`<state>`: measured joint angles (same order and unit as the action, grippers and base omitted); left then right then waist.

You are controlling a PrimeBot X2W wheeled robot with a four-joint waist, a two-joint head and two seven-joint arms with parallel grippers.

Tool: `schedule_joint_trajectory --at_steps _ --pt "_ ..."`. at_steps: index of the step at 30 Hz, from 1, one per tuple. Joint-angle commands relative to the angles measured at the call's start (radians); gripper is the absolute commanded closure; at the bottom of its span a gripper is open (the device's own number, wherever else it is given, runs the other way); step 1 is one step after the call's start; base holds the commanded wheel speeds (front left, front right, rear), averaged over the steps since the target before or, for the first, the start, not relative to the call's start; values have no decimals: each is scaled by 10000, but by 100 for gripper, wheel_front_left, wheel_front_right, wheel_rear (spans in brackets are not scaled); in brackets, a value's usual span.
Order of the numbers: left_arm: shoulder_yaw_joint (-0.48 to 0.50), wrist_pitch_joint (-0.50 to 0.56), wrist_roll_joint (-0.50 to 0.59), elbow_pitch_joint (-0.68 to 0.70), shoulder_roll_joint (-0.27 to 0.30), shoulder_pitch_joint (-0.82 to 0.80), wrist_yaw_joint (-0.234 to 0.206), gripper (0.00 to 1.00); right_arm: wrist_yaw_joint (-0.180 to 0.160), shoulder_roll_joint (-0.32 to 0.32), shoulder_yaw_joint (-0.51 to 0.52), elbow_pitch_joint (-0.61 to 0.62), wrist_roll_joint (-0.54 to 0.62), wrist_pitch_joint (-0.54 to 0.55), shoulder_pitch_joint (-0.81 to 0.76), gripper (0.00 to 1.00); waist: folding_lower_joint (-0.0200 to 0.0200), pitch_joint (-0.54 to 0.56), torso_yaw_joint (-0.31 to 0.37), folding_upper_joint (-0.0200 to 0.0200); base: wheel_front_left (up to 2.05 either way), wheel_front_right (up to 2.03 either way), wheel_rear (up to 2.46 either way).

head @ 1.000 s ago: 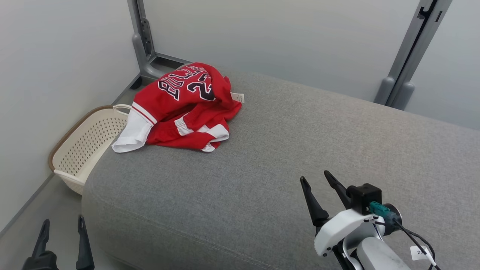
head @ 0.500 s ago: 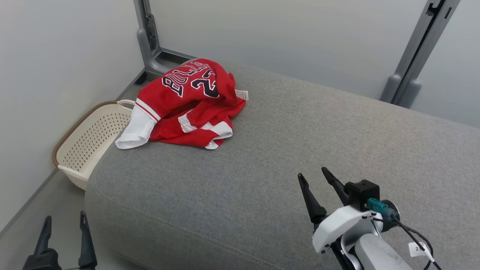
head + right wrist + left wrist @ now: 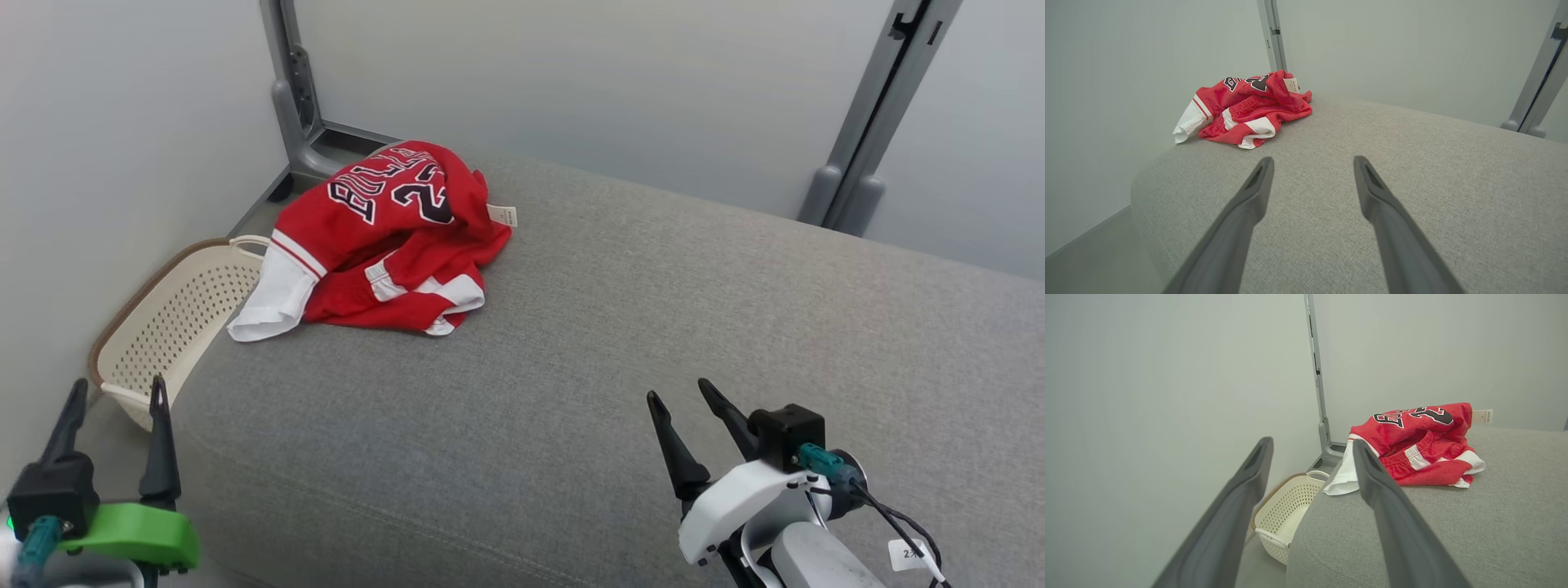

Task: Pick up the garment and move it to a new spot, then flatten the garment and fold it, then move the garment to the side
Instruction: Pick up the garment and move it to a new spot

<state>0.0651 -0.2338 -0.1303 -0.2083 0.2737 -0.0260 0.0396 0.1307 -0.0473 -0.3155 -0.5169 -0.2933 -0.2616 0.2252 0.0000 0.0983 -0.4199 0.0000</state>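
Red garment point(image 3: 384, 245), crumpled, lies at the far left corner of the grey cushion point(image 3: 620, 327). Its white part droops over the left edge, above the cream basket point(image 3: 175, 314) on the floor. My left gripper point(image 3: 118, 381) hovers just off the cushion's near left corner, fingers spread wide, holding nothing. My right gripper point(image 3: 678, 389) hangs over the cushion near its front edge, fingers likewise wide and empty, well apart from the garment.
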Motion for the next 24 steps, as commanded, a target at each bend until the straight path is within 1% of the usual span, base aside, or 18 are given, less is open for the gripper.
schedule_joint_trajectory --at_steps 1,5,13,17,24 --pt "-2 45 -78 -22 88 -319 69 0 1 -54 -33 -45 -30 -43 -13 0 0 -87 305 0 0 0 0" --pt "1 193 -90 -88 452 -905 224 0 1 -48 -142 -88 7 -43 121 0 0 -200 691 0 0 0 0" --pt "187 372 -493 -489 896 -1980 422 0 1 -51 -278 -177 33 -43 319 0 0 -452 1486 0 0 0 0" --pt "136 543 -836 -1220 1336 -2787 653 0 1 -52 -296 -260 90 -45 532 0 0 -793 2257 0 0 0 0" --pt "-30 727 -1234 -2154 1804 -3842 806 0 1 -49 -98 -228 297 -43 863 0 0 -1531 2989 0 0 0 0"
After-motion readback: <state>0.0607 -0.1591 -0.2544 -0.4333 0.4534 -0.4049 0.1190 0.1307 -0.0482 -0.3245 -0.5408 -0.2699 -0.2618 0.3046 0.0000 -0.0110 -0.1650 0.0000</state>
